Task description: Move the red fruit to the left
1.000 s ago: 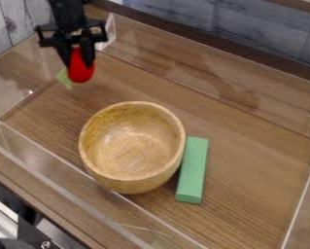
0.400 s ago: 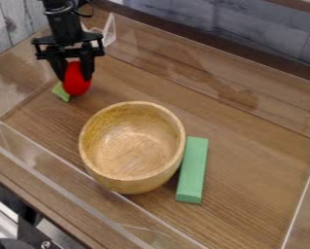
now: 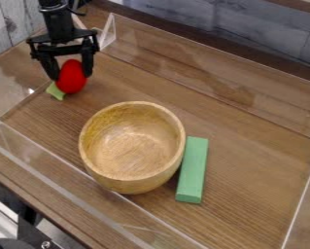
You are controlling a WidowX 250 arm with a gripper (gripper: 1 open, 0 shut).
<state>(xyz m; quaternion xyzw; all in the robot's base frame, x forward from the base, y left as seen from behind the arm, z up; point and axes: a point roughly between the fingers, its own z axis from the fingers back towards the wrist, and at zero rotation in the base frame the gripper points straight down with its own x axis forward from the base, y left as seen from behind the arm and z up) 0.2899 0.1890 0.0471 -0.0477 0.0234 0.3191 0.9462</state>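
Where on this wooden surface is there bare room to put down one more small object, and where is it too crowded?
Free: the wide strip behind the wooden bowl toward the back wall, and the right side past the green block. Crowded: the back left corner, where the gripper straddles the red fruit, and the narrow gap between bowl and block.

- One red fruit (image 3: 73,76), small, round and bright red, with one green leaf piece (image 3: 54,90) showing at its lower left.
- One wooden bowl (image 3: 131,146), round and light-coloured.
- One green rectangular block (image 3: 193,168), lying just beside the bowl.
- One gripper (image 3: 64,70) on the single dark arm, with two fingers (image 3: 46,64) visible, one on either side of the fruit.
- One wooden table (image 3: 248,126).
- Clear panels (image 3: 21,146) around the table: possibly three or four, the transparent edges being hard to separate.
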